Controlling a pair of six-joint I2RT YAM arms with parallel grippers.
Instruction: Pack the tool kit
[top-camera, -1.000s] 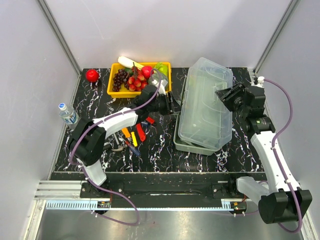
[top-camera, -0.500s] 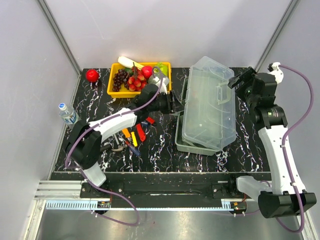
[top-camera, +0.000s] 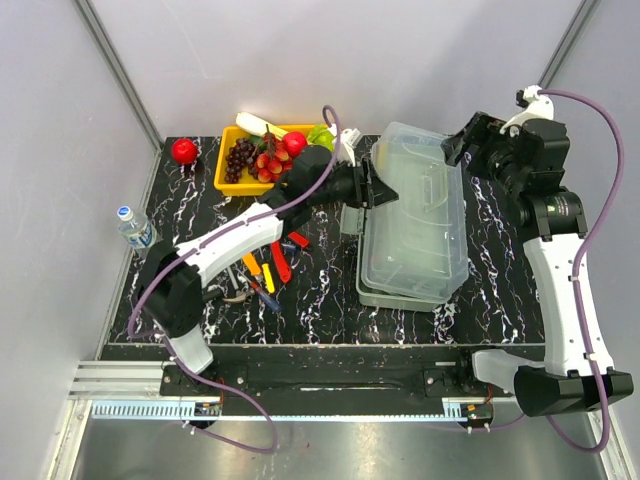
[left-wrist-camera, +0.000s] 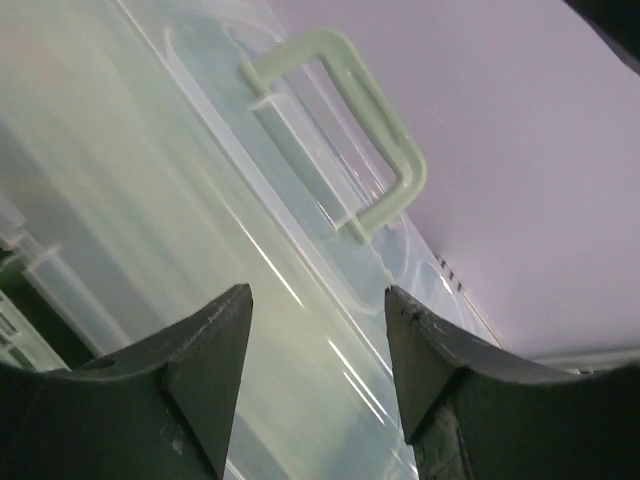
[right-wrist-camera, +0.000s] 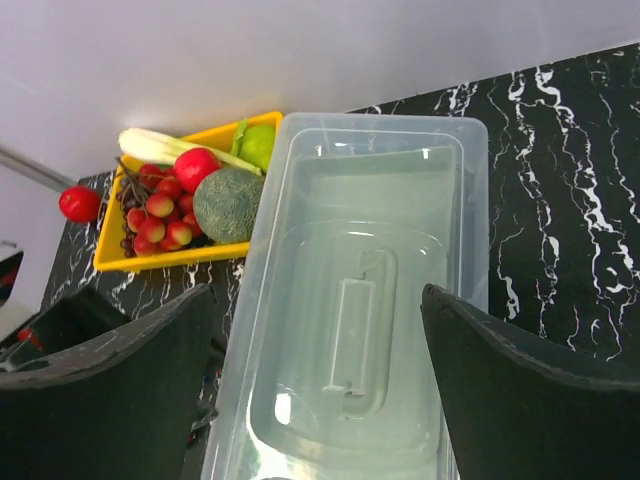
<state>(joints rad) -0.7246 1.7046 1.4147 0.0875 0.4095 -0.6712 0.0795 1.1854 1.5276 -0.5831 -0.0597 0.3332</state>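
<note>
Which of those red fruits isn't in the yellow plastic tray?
The round red fruit alone on the black marbled table, left of the yellow plastic tray; the other red fruits lie inside it.

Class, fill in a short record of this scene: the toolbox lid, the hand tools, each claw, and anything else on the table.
Toolbox lid: down over its base; latching not visible
Hand tools: on the table, left of the base, not packed
Left claw: open, beside the lid's left edge
Right claw: open, above the lid's far end, holding nothing
Other items: yellow fruit tray, water bottle
</note>
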